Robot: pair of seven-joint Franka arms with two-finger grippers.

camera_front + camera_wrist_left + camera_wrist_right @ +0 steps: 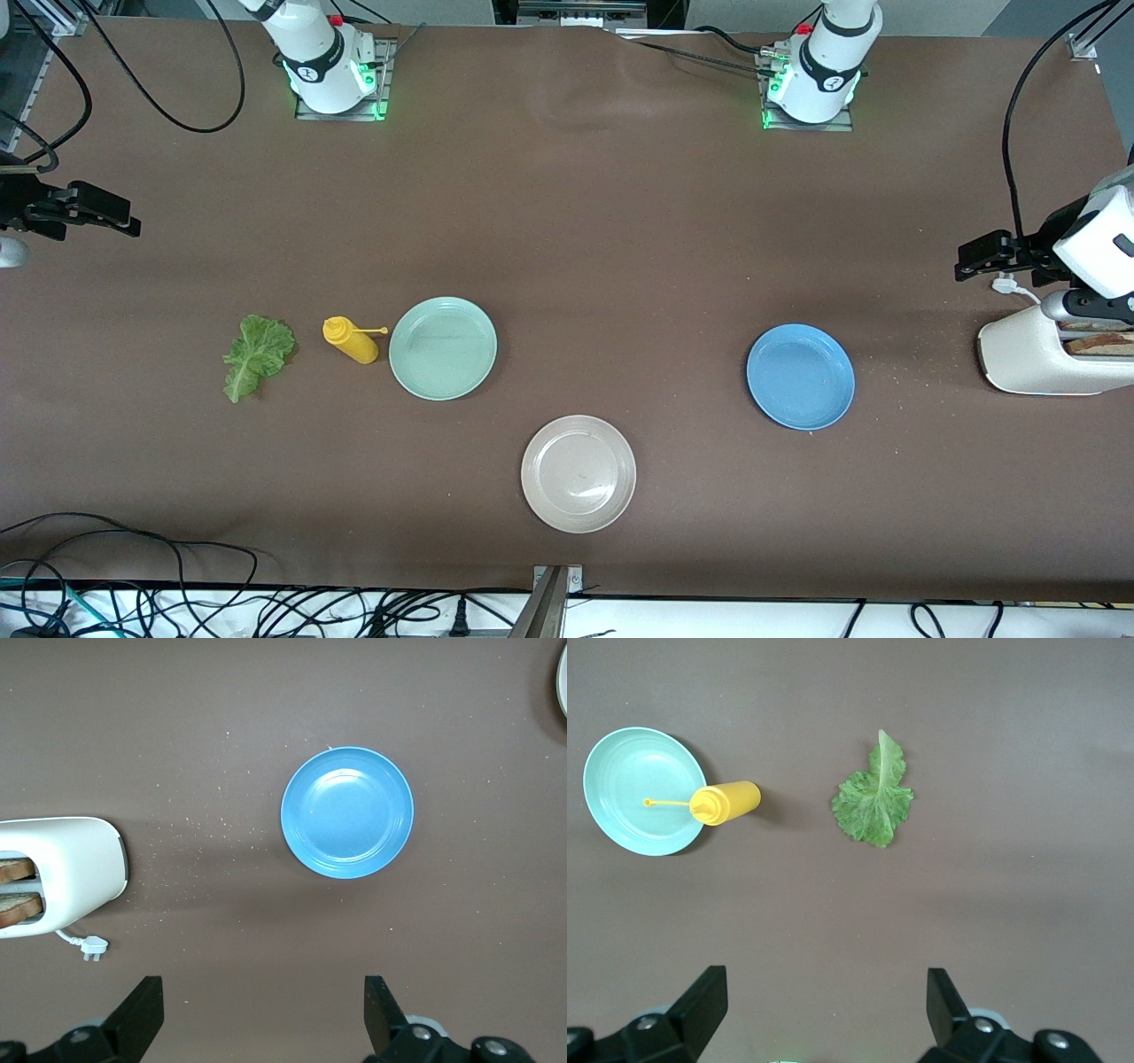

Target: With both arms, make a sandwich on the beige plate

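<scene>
**Sandwich not begun: beige plate bare, parts scattered**

Progress. Nothing assembled. The beige plate [578, 474] lies empty at the front-camera edge of the tabletop [620, 221], nearer that camera than any other item. Judged remaining: a bread slice onto the plate, the leaf on it, a second slice on top; every step is still to do.

Count and location, front view taken as a clock face centred on the beige plate:
- Plates, 3: beige (centre); mint-green plate [443, 347] at about 10 o'clock; blue plate [801, 377] at about 2 o'clock. All bare
- Lettuce leaf [255, 354], 1: about 9 to 10 o'clock, flat on the tabletop toward the right arm's end
- Yellow squeeze bottle [352, 339], 1: standing upright between leaf and mint-green plate, its nozzle reaching over that plate's rim
- Toaster [1045, 356], 1: white, about 3 o'clock at the left arm's end, unplugged cord and plug beside it
- Bread slices [18, 890], 2: both standing in the toaster slots
- Arms, 2, both waiting. Left gripper [264, 1014] high over the tabletop between toaster and blue plate, jaws wide, holding nothing. Right gripper [826, 1010] high over the tabletop near the leaf, jaws wide, holding nothing
</scene>
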